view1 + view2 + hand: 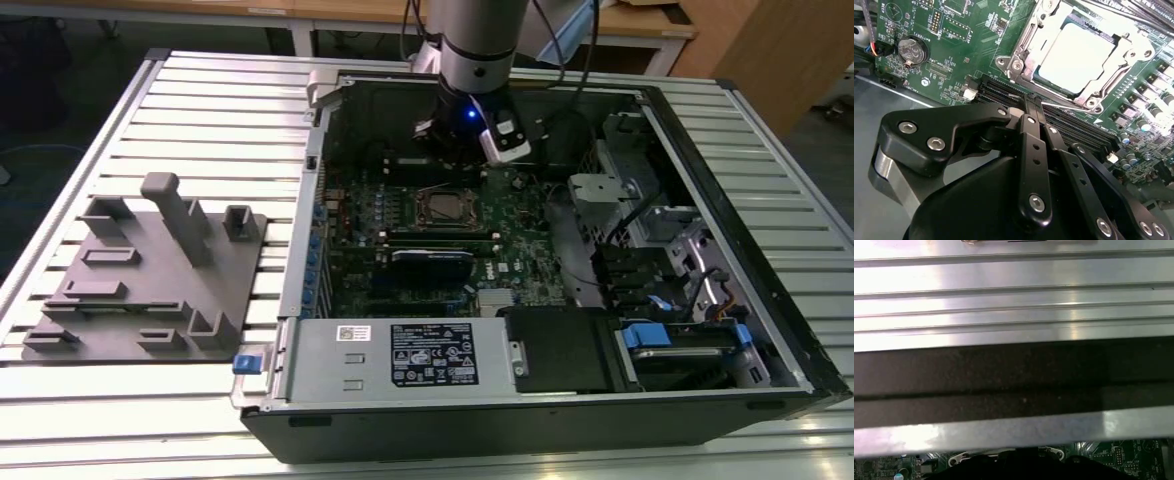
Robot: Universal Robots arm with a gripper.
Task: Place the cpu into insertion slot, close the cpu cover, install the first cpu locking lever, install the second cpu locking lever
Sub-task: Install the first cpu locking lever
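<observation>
The fingers [1029, 130], pressed together and holding nothing, hover by the rim of the insertion slot [445, 207], six o'clock from the arm [474, 50] in the exterior view, probably readying the locking step, since the cpu [1079, 55] sits seated under the lowered cpu cover [1051, 89].

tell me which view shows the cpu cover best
The second wrist view: the cpu cover is close, frame and window plain. The exterior view gives it small. The first wrist view faces the case wall.
</observation>
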